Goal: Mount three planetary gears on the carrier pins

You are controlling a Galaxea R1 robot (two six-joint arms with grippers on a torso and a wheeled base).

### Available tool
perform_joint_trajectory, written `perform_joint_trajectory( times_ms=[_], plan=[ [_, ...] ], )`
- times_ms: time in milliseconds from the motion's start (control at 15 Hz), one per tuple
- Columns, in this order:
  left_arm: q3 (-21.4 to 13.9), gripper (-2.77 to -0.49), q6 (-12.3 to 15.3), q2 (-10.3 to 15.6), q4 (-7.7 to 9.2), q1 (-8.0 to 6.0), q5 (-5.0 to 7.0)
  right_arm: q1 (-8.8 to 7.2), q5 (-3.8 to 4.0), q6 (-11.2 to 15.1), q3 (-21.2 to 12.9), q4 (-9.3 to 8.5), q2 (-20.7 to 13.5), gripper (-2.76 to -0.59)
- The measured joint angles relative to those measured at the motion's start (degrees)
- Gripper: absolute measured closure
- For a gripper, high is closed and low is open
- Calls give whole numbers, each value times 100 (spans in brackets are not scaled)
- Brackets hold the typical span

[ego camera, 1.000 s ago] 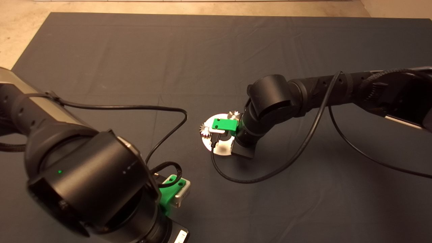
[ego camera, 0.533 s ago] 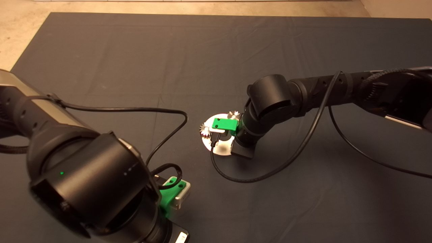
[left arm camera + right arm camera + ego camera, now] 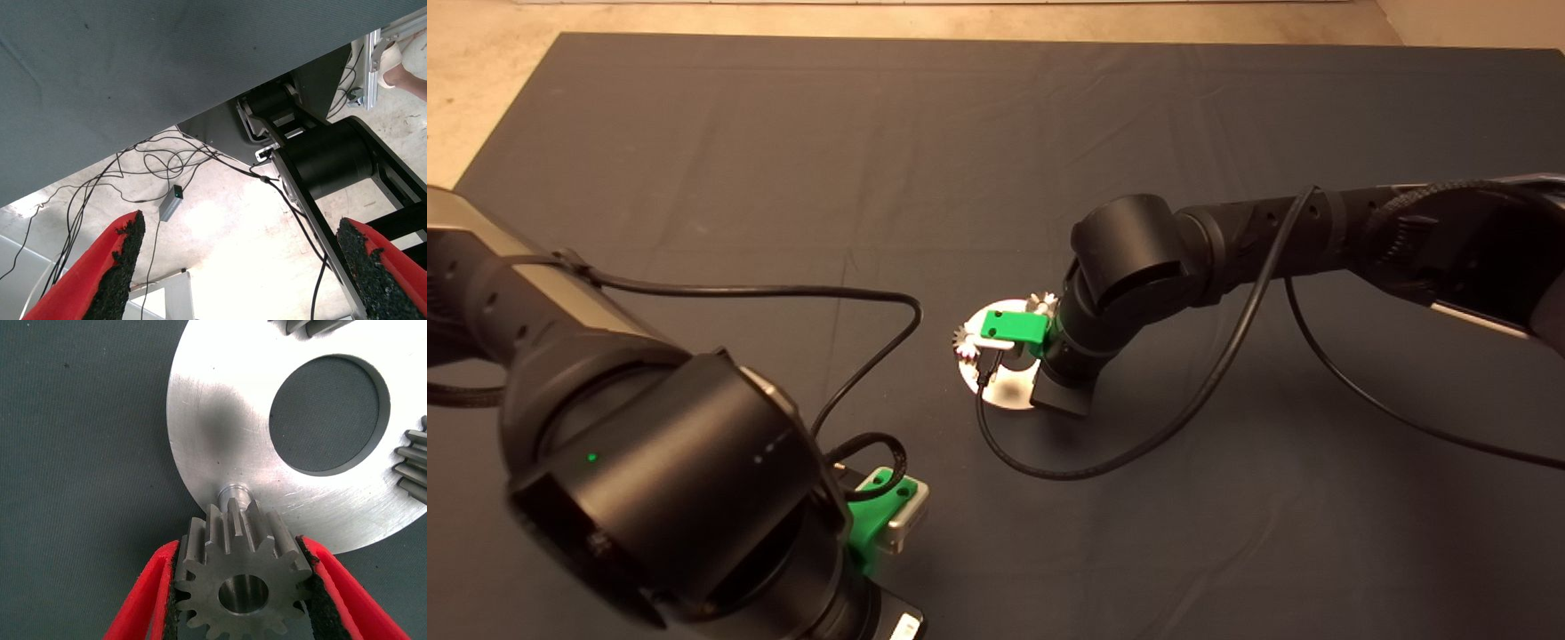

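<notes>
You're on the last of the planetary gears (image 3: 243, 577): two already sit on the plate (image 3: 1005, 391), near the middle of the mat. The right gripper (image 3: 243, 587) pinches the third gear by its teeth, just beside the free carrier pin (image 3: 231, 491). Next, I judge, centre its bore over that pin and lower. The right arm reaches in from the right edge, wrist bent down; the left gripper (image 3: 243, 267) idles wide open near the front-left corner
</notes>
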State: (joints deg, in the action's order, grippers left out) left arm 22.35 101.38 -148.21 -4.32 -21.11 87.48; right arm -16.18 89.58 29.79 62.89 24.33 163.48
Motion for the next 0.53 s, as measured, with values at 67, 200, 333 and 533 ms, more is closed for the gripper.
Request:
perform_joint_trajectory(
  times_ms=[67, 200, 333, 533],
  plan=[
    [0, -204, 0, -2, 0, 1, 0, -2, 6, 9, 22, -1, 26, -107],
    [0, -204, 0, 0, 0, 1, 0, -2, 2, 11, 44, -2, 56, -107],
    [0, -204, 0, 0, 0, 0, 2, -2, -2, 13, 54, 0, 67, -107],
    [0, -204, 0, 0, -1, 0, 0, -2, -9, 16, 61, 9, 69, -107]
  ],
)
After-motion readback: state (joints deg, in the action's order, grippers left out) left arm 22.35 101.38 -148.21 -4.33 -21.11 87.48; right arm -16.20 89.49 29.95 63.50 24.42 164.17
